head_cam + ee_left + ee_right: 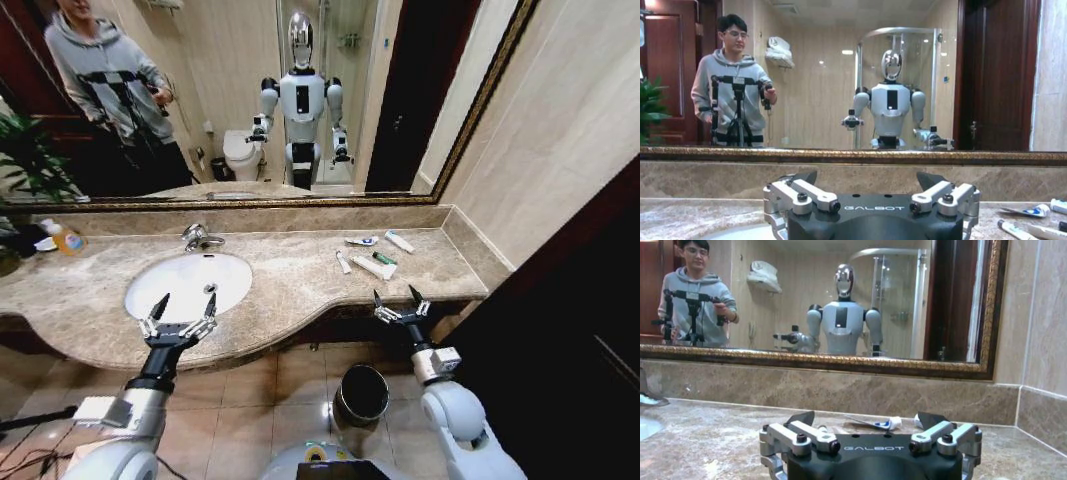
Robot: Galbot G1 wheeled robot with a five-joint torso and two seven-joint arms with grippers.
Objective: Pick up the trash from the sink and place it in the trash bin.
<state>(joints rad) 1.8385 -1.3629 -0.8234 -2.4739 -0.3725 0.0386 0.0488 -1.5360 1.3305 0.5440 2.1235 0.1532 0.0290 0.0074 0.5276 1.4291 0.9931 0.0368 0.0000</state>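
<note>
The white oval sink is set in the beige marble counter, with its chrome faucet behind it. The trash, several small white tubes and sachets, lies on the counter to the right of the basin, not in it. My left gripper hangs open over the basin's front rim. My right gripper is open at the counter's front edge, just short of the tubes. A blue-marked tube lies beyond its fingertips. The dark round trash bin stands on the floor between my arms.
A yellow-orange bottle and a plant sit at the counter's far left. A gold-framed mirror runs along the back wall. A side wall closes off the counter's right end. The floor below is tiled.
</note>
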